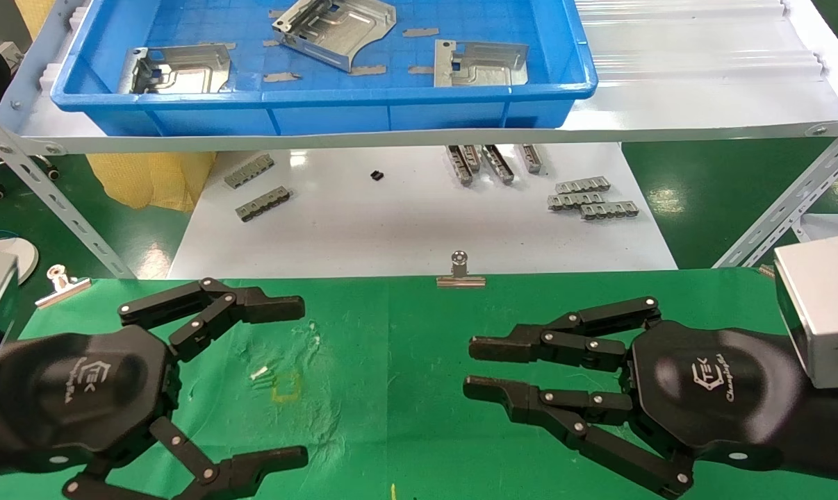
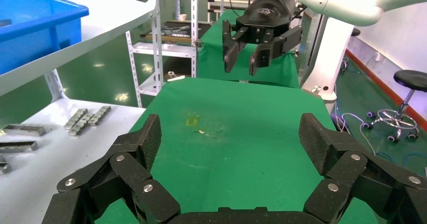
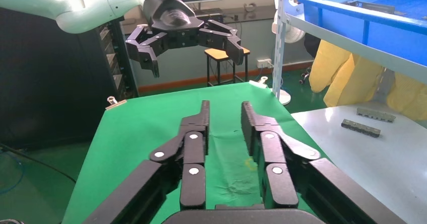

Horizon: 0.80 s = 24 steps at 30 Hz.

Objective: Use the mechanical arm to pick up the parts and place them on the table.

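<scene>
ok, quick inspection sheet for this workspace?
Surface: green cloth table, wrinkled, no parts on it.
Job's things: three silver parts lie in the blue bin on the shelf.
Clutter: grey notched strips on the white tabletop; binder clip at the cloth edge.
Grippers: left gripper wide open, empty; right gripper narrowly open, empty; both above the cloth.
Cables: nothing seen near the work.
Surroundings: yellow bag under the shelf.
</scene>
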Tool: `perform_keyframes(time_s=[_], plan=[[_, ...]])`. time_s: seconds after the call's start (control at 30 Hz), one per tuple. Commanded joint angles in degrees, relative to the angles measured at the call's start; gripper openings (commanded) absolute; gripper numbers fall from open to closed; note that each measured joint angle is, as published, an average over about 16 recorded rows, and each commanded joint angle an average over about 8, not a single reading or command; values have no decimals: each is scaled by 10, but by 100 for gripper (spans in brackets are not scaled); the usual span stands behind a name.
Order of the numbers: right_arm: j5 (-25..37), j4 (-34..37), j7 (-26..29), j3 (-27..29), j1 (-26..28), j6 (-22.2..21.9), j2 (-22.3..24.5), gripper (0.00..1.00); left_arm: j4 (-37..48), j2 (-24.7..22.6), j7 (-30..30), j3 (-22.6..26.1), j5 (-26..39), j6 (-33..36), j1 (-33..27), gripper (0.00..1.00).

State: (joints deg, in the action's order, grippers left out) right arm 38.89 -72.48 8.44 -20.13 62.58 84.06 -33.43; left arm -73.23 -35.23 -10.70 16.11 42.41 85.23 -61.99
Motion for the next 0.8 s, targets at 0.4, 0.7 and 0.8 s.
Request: perform_keyframes(time_s=[0.4,0.7,0.8], plan=[[0,0,0,0,0,0,0,0,66,-50,-4,17,73,-64,-108,100],[0,0,0,0,0,0,0,0,277,-175,-12,86,225,-143,-332,100],[0,0,0,0,0,0,0,0,375,-232,-16,117,286,-191,-404,100]])
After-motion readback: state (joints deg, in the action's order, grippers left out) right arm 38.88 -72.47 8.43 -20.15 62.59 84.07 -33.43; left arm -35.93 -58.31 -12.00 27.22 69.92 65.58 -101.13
